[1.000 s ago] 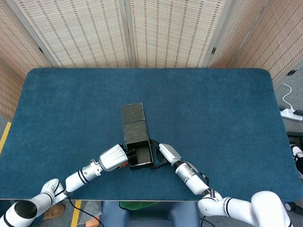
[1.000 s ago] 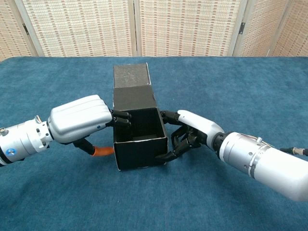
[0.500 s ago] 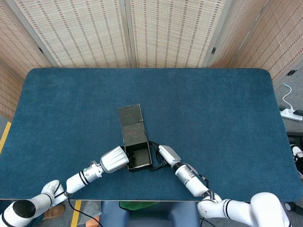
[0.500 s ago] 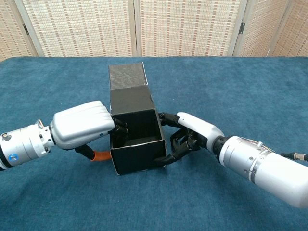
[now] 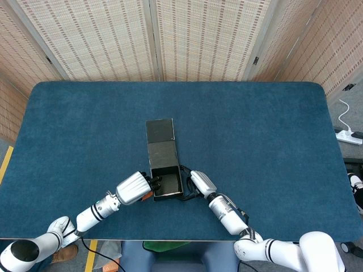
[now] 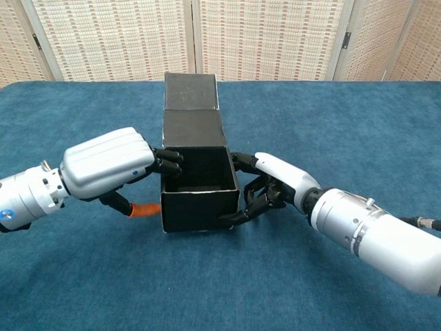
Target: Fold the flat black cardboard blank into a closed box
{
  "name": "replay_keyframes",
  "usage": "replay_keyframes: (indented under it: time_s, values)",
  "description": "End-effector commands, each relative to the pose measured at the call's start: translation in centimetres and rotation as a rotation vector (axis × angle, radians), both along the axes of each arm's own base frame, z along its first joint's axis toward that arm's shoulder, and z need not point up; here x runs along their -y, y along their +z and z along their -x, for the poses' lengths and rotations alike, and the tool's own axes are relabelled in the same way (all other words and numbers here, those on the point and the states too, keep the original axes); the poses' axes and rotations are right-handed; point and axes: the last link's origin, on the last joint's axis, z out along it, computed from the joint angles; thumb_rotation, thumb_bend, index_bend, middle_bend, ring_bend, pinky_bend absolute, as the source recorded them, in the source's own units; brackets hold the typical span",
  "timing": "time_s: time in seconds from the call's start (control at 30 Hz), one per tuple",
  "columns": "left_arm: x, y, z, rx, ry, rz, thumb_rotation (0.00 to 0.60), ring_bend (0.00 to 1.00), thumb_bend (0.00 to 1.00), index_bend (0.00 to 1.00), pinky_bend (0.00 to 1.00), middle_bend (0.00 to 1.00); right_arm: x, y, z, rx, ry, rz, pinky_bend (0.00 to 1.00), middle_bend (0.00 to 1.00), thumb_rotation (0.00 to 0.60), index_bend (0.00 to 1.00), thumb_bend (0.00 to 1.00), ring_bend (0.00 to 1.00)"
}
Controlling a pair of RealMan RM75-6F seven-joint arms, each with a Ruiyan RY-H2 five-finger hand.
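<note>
- Box [image 6: 198, 187] alignment is what has changed: half a second ago the black carton sat skewed, its long lid panel leaning toward the robot's left; now it lies square, with the lid panel [image 5: 160, 140] running straight away from the robot on the blue table [image 5: 255, 130].
- Position has shifted too: in the head view the carton sits slightly farther from the near table edge than before, though it remains close to the robot, left of the table's middle.
- Left robot hand [image 6: 110, 164] has followed that turn. Its dark fingers [image 6: 169, 160] curl over the top of the left wall and pinch it; an orange part shows beneath the hand, beside the base of the box.
- Right robot hand [image 6: 275, 186] remains on the opposite side, fingers [image 6: 249, 205] bent against the right wall and the lower front corner, so the carton is clamped between both hands.
- Cavity is open at the top, and the four walls stand upright in the chest view; the lid and its end flap lie flat behind the rear wall, not yet raised.
- Meaning for the task, as I judge it: the body is formed and now squared, so the straightening looks like preparation for closing. What remains is swinging the lid forward over the opening and tucking its end flap inside the front wall, which probably needs one hand freed while the other steadies the box.
</note>
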Motion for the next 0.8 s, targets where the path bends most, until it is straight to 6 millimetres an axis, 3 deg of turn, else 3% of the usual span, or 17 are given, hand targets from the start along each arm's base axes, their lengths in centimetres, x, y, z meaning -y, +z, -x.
replay_keyframes:
  time_s: [0.03, 0.17, 0.4, 0.5, 0.63, 0.8]
  values:
    - [-0.4, 1.1, -0.1, 0.044, 0.021, -0.012, 0.6, 0.77, 0.3, 0.49, 0.76, 0.39, 0.3, -0.1, -0.3, 0.01, -0.019, 0.007, 1.0, 0.43, 0.6, 0.31, 0.25, 0.72]
    - [-0.5, 2.3, -0.1, 0.08, 0.038, -0.021, 0.6, 0.77, 0.3, 0.44, 0.76, 0.37, 0.9, -0.4, -0.9, 0.018, -0.036, 0.023, 1.0, 0.42, 0.6, 0.31, 0.25, 0.72]
    - [-0.3, 4.9, 0.4, 0.187, 0.112, -0.002, 0.6, 0.77, 0.3, 0.43, 0.78, 0.36, 2.1, -1.6, -1.8, -0.001, -0.073, 0.061, 1.0, 0.35, 0.6, 0.29, 0.25, 0.72]
    - [-0.5, 6.0, 0.8, 0.203, 0.137, -0.019, 0.6, 0.77, 0.3, 0.43, 0.79, 0.36, 2.4, -2.1, -2.2, -0.011, -0.082, 0.081, 1.0, 0.29, 0.6, 0.21, 0.25, 0.71]
    - [-0.5, 6.6, 1.5, 0.262, 0.219, 0.021, 0.6, 0.77, 0.3, 0.43, 0.79, 0.35, 2.4, -2.6, -2.4, -0.018, -0.096, 0.078, 1.0, 0.16, 0.6, 0.04, 0.17, 0.69]
    - [-0.6, 7.1, 2.1, 0.321, 0.33, 0.101, 0.6, 0.77, 0.3, 0.37, 0.8, 0.33, 1.9, -2.6, -2.3, -0.013, -0.107, 0.067, 1.0, 0.02, 0.6, 0.0, 0.08, 0.64]
